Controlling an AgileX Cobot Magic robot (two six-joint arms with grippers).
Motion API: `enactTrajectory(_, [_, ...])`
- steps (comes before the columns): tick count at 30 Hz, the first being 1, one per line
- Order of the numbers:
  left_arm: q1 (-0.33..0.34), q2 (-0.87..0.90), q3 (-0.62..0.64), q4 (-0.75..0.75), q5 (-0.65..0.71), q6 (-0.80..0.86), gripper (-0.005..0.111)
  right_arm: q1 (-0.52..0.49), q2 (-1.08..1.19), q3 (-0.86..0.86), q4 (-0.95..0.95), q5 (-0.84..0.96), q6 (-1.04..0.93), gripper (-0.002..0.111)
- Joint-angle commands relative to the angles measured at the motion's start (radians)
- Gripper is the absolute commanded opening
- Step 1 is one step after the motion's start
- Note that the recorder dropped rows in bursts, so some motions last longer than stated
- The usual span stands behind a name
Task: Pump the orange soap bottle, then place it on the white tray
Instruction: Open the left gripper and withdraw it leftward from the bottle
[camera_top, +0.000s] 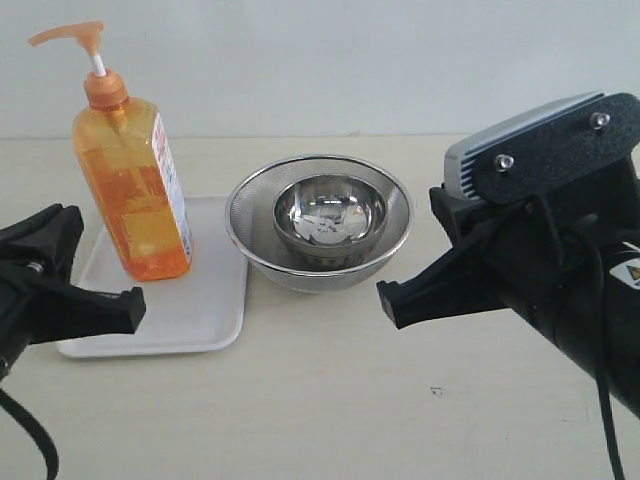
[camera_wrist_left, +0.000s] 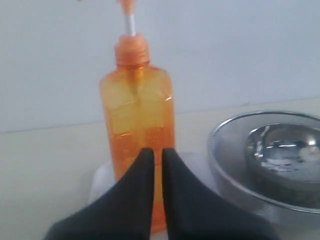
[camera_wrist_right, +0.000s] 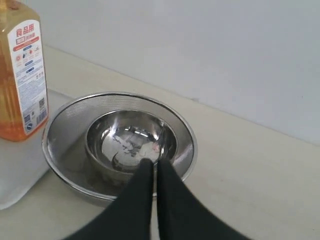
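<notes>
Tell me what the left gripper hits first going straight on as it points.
Probably the tall translucent orange plastic soap bottle, upright on the flat white tray: it stands dead ahead of the shut left gripper, though the gap is unclear.

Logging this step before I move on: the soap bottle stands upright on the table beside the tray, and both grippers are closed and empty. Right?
Not quite. The soap bottle stands upright on the tray, not on the table beside it; the exterior view shows its base inside the rim. The left gripper and right gripper are indeed closed and empty.
</notes>
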Motion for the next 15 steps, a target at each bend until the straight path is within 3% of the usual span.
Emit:
enactTrajectory(1, [-0.184, -0.067, 0.01, -0.026, -0.009, 0.085, 0.005, 0.001, 0.0, 0.006, -0.003, -0.029, 0.004, 0.0])
enactTrajectory(3, [-0.307, -0.067, -0.007, -0.082, -0.009, 0.151, 0.005, 0.001, 0.0, 0.006, -0.002, -0.05, 0.004, 0.0])
enactTrajectory(5, [-0.354, -0.071, -0.05, -0.11, -0.009, 0.242, 0.005, 0.001, 0.0, 0.006, 0.0, -0.055, 0.007, 0.0])
enactTrajectory(15, [-0.366, -0.075, -0.101, -0.001, -0.009, 0.297, 0.005, 0.001, 0.0, 0.006, 0.007, -0.053, 0.02, 0.0])
